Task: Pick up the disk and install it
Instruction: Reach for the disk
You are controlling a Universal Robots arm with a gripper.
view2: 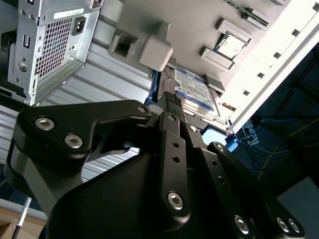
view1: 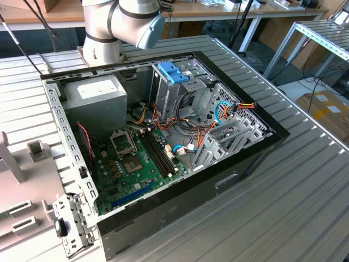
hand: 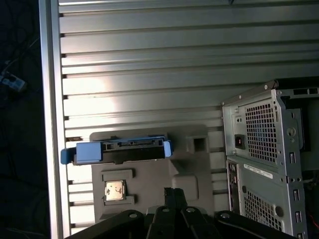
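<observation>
Black claw (view2: 172, 102), clenched on nothing, points toward the flat silver-metal disk (view2: 195, 88) with blue plastic rail (hand: 82, 152), which sits just ahead and apart from it in a grey moulded tray (hand: 149, 174) near the ribbed metal surface (hand: 149, 74) edge.

surface: ribbed metal table (view1: 305, 207) | resting on it: open computer case (view1: 218, 185), grey fixture tray (view1: 27, 185), arm base (view1: 101, 49)

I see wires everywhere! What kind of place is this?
Probably a robot workshop or lab: an opened computer case lies on a ribbed metal table, a robot arm stands behind it, and workbenches line the back.
</observation>
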